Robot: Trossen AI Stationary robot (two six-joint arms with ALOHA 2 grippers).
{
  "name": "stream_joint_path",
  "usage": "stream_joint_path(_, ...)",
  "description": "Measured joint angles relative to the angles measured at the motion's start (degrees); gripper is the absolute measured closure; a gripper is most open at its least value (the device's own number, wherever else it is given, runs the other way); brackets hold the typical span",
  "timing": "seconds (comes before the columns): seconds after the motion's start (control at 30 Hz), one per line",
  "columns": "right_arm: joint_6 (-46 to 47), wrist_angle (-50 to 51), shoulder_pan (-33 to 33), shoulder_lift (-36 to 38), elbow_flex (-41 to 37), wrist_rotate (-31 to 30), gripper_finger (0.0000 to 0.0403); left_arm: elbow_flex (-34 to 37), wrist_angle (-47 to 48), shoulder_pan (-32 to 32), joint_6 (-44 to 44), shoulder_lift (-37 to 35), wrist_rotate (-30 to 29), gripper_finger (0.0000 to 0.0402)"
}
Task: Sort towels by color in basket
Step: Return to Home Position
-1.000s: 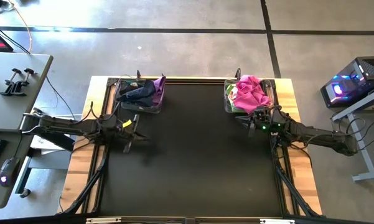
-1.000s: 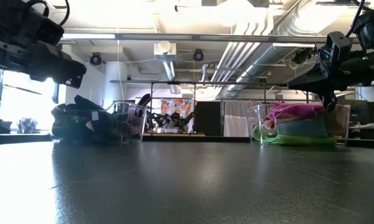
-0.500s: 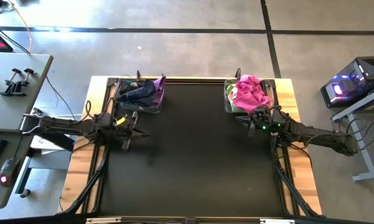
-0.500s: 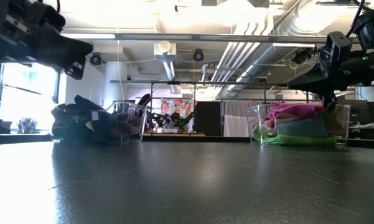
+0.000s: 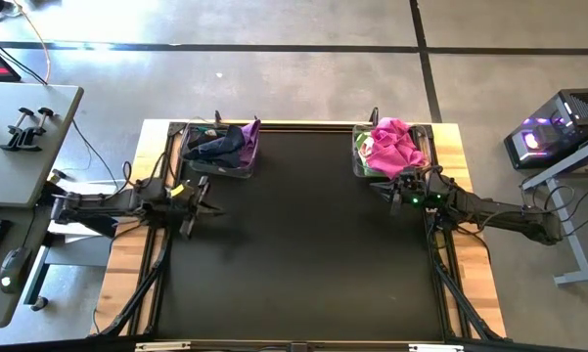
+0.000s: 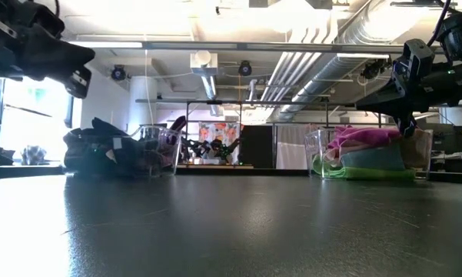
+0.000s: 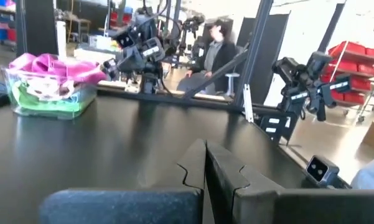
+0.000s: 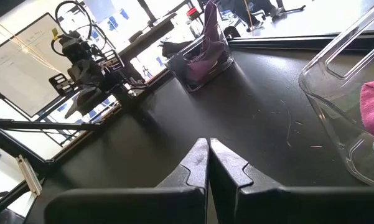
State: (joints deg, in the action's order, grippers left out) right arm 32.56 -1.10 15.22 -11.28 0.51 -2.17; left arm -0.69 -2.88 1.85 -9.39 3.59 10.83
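The left gripper (image 5: pixel 198 200) hangs over the left edge of the black table (image 5: pixel 303 264), centre-left in the high view, its fingers pressed together on nothing; the right gripper (image 5: pixel 386 188) sits just below the right bin (image 5: pixel 356 156) at upper right, likewise closed and empty; the dark towels (image 5: pixel 223 145), navy, black and purple, lie heaped in the left bin (image 5: pixel 201 169) at upper left; the pink towels (image 5: pixel 393 143), with green beneath, fill the right bin.

2 dark jointed arms (image 5: pixel 489 210) trailing black cables (image 5: pixel 153 266).
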Motion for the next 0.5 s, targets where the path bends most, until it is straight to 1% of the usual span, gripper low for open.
stream_joint_path(0.07,0.0,0.0,0.0,0.0,0.0,0.0,0.0402,0.0,0.7,0.0,0.5,-3.1,-1.6,0.0401)
stream_joint_path(0.1,0.0,0.0,0.0,0.0,0.0,0.0,0.0402,0.0,0.6,0.0,0.9,-3.5,-3.7,0.0401)
stream_joint_path(0.23,0.0,0.0,0.0,0.0,0.0,0.0,0.0402,0.0,2.2,0.0,3.5,-2.8,-13.4,0.0401)
stream_joint_path(0.33,0.0,0.0,0.0,0.0,0.0,0.0,0.0402,0.0,1.5,0.0,5.5,-2.6,-17.6,0.0401)
stream_joint_path(0.4,0.0,0.0,0.0,0.0,0.0,0.0,0.0402,0.0,1.3,0.0,5.1,-2.4,-18.6,0.0401)
stream_joint_path(0.5,0.0,0.0,0.0,0.0,0.0,0.0,0.0402,0.0,1.3,0.0,4.6,-2.4,-18.7,0.0401)
